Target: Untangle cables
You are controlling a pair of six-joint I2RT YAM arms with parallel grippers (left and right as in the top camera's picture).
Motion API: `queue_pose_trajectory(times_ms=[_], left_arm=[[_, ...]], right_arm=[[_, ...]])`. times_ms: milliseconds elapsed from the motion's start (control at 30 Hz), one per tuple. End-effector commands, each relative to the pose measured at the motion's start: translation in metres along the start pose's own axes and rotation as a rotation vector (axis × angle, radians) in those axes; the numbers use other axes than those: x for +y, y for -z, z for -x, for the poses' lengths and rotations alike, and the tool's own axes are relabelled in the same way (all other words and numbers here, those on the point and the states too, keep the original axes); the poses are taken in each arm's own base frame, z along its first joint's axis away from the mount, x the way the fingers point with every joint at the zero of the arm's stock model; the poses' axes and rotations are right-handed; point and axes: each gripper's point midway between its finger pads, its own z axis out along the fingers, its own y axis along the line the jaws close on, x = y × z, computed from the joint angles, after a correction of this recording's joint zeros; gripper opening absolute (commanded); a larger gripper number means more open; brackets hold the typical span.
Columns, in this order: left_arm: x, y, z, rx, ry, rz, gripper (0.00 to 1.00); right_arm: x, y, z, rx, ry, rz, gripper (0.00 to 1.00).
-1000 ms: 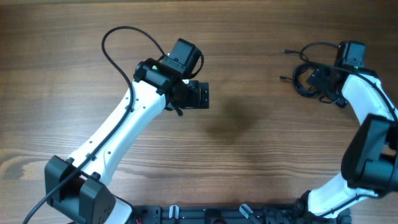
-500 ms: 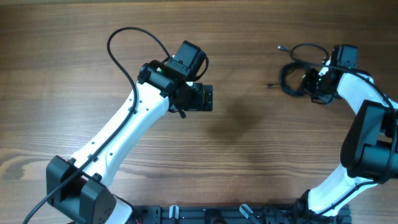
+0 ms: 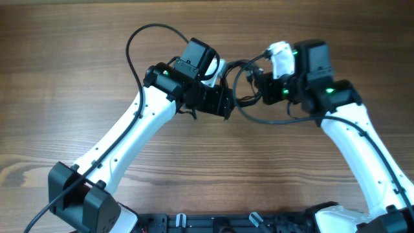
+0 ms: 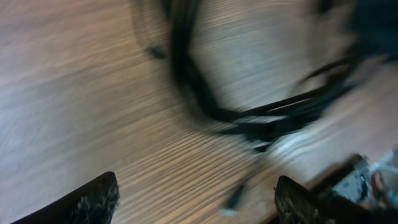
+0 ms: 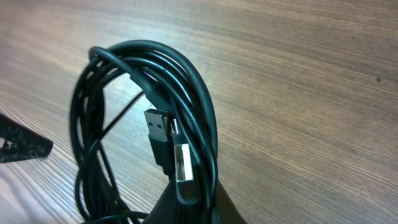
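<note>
Cables (image 5: 186, 81): coiled bundle pinched in R jaws, USB plugs (image 5: 165, 140) showing, over middle of table (image 3: 77, 52). Presented to L jaws, which are spread wide with bundle just ahead, ungripped; prob. so L can take a loop. L arm (image 3: 129, 129) and R arm (image 3: 352, 136) angle inward, wrists nearly meeting.

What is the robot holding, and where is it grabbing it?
The right gripper pinches the black cables on the coiled strands beside the two plugs. The left gripper is open and holds nothing.

Black cables (image 5: 202, 106), brown wood-grain table (image 5: 311, 74).
</note>
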Motion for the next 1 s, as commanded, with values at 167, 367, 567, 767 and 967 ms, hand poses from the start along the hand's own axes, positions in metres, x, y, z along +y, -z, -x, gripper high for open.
queue_pose_trajectory(times_ms=[167, 367, 567, 767, 967], left_arm=[[-0.035, 0.029, 0.025, -0.151, -0.170, -0.135, 0.91], [-0.016, 0.028, 0.032, -0.179, -0.155, -0.023, 0.89], [-0.003, 0.030, 0.038, -0.209, -0.142, 0.055, 0.87], [-0.007, 0.033, 0.053, -0.272, -0.124, 0.043, 0.88], [-0.016, 0.040, 0.073, -0.359, -0.112, 0.004, 0.88]], right_arm=[[0.010, 0.003, 0.006, -0.022, 0.066, -0.049, 0.04], [0.021, 0.022, 0.014, -0.078, 0.082, -0.019, 0.04], [0.036, 0.070, 0.027, -0.203, 0.122, -0.003, 0.04], [0.045, 0.076, 0.007, -0.142, 0.157, 0.042, 0.04], [0.055, 0.076, -0.005, -0.097, 0.179, 0.105, 0.04]])
